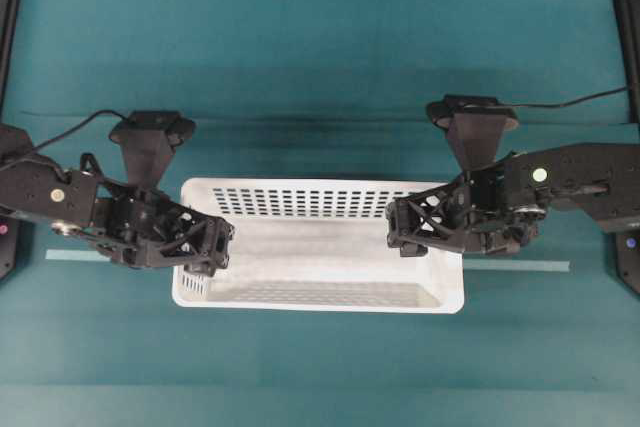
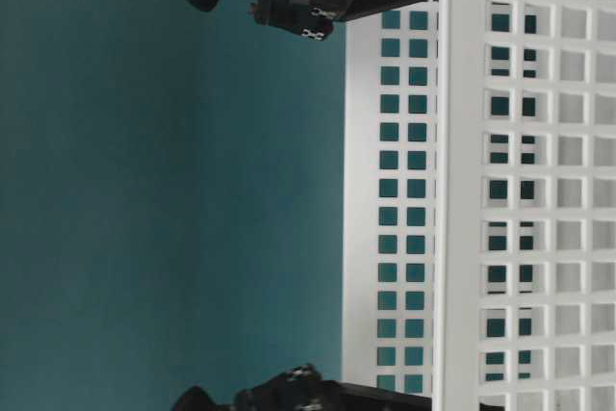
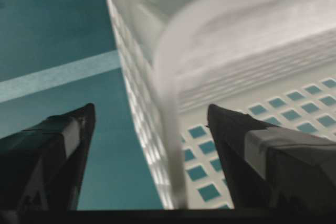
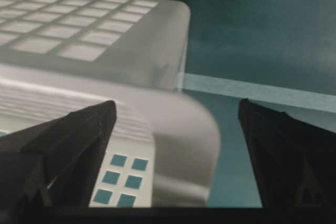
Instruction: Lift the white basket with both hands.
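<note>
The white basket (image 1: pixel 320 245) has little holes in its walls. The wrist views show the left gripper (image 3: pixel 149 129) and right gripper (image 4: pixel 176 124) spread wide around its rim, holding nothing.

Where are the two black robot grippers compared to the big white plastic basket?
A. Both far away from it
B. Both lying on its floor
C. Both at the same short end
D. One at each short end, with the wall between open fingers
D: the left gripper straddles the left end wall of the big white plastic basket and the right gripper the right end wall, each with one finger inside and one outside.
</note>
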Motion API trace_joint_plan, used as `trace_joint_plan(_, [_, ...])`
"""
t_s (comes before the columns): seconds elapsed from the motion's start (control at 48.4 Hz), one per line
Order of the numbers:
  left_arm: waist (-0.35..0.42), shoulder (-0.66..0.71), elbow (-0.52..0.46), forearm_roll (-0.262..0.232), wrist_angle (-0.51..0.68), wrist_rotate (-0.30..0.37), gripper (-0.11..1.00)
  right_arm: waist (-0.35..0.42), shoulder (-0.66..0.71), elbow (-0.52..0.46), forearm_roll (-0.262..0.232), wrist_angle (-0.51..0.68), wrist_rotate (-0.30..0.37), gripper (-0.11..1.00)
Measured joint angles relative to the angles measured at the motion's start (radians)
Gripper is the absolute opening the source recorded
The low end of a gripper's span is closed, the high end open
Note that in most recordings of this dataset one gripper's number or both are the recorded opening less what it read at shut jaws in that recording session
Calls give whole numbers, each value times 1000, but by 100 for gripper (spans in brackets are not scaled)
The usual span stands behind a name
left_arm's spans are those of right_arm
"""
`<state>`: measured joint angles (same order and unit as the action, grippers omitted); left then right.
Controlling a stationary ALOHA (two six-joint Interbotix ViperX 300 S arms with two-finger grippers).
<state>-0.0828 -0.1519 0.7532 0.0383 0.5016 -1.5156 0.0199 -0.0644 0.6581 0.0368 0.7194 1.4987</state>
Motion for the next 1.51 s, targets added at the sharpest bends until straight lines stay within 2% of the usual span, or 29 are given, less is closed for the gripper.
trace_joint_plan(0.227, [14,-86,2,0,3,3,85,-5,-69,5,0,26,5,96])
trace_joint_plan(0.454, [15,-239,9,0,35,5,85,-20,-184,5,0,97,2,96])
trace_joint_plan(0.62, [17,-377,41,0,78,29,85,-31,-304,5,0,103,-37,96])
trace_joint_plan(0.764, [37,-509,71,0,78,114,85,-32,-414,23,0,44,-141,96])
trace_joint_plan(0.992, [86,-695,104,0,40,293,85,-48,-592,118,-2,-167,-337,96])
trace_joint_plan(1.074, [100,-747,106,0,34,337,85,-54,-649,150,-3,-235,-410,96])
trace_joint_plan(1.281, [115,-822,107,0,29,448,85,-69,-785,209,-46,-345,-609,96])
trace_joint_plan(1.363, [115,-834,107,0,9,515,85,-75,-824,221,-69,-368,-695,96])
trace_joint_plan(1.508, [117,-839,107,0,-69,680,85,-86,-871,241,-91,-405,-827,96])
